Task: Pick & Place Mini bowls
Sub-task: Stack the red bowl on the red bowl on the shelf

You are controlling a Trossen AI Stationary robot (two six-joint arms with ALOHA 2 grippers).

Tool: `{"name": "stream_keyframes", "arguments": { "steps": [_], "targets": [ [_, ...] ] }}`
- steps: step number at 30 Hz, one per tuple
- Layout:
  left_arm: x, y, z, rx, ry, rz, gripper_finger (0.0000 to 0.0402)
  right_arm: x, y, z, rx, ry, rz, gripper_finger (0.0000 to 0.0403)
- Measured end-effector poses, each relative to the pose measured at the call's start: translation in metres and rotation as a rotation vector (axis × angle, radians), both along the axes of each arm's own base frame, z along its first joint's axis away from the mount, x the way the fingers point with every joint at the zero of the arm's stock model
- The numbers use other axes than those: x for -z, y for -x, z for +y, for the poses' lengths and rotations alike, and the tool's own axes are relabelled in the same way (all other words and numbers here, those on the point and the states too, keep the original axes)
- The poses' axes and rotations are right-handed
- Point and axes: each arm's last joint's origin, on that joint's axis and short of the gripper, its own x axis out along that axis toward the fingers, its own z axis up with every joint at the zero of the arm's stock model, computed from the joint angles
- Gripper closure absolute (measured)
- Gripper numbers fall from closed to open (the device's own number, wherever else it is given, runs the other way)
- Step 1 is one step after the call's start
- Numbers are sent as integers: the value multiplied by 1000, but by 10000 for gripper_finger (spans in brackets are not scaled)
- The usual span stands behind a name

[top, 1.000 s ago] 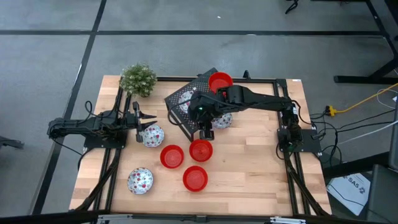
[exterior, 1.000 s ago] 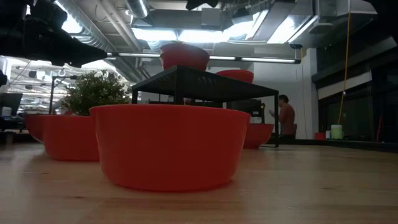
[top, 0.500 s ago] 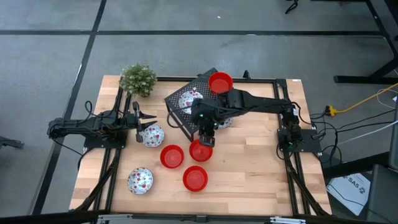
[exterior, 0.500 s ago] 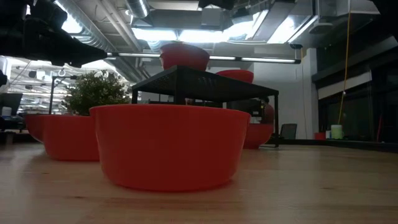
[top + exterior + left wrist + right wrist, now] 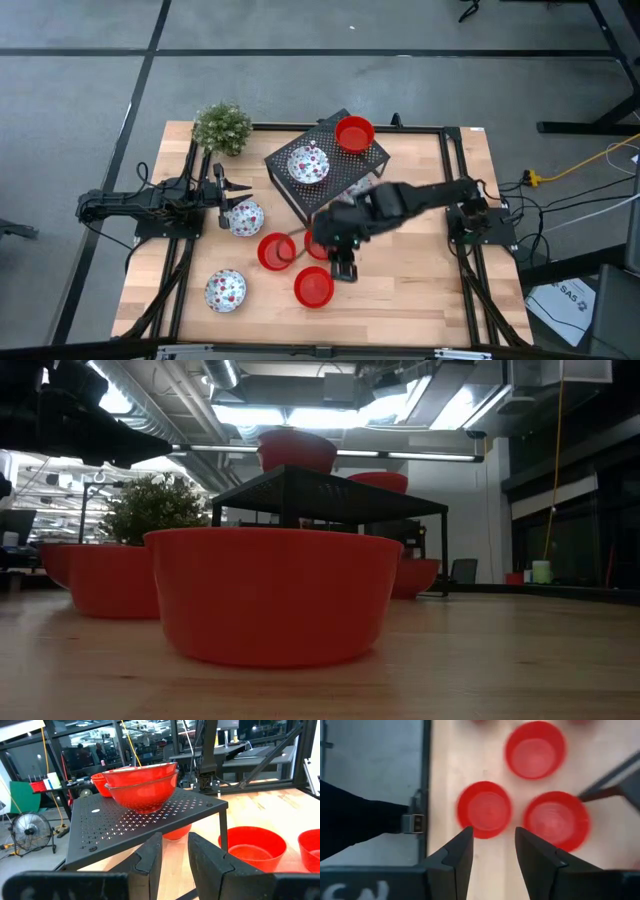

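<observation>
- On the black rack [image 5: 330, 165]: one red bowl [image 5: 354, 133], one speckled bowl [image 5: 308, 164] placed.
- Right gripper [image 5: 343, 268], fingers parted and empty, hovers over three red bowls waiting on the table [image 5: 420, 290].
- Left gripper [image 5: 222, 192] idles, fingers narrowly parted.

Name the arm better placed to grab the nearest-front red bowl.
Right: its open gripper hovers beside the front red bowl. The left gripper waits at the table's left by a speckled bowl.

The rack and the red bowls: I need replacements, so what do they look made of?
The rack looks like black painted sheet metal: thin, evenly punched with holes, on slim square legs. The red bowls, like the one nearest the low camera, look like glossy plastic or glazed ceramic, given smooth, uniform walls with soft reflections; the views leave that open.
</observation>
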Motion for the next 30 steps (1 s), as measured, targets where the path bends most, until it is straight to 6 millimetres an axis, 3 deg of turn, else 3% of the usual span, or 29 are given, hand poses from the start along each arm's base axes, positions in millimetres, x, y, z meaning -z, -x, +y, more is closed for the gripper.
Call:
{"name": "stream_keyframes", "arguments": {
  "steps": [11,17,23,30],
  "targets": [
    [0,0,0,0,0,0,313,-7,24,78,-33,-39,-115,257],
    [0,0,0,0,0,-1,313,0,32,113,-41,-9,-162,257],
    [0,0,0,0,0,0,313,20,26,139,-79,-5,-158,257],
    [0,0,0,0,0,0,313,59,8,158,-102,48,-93,257]
  ]
}}
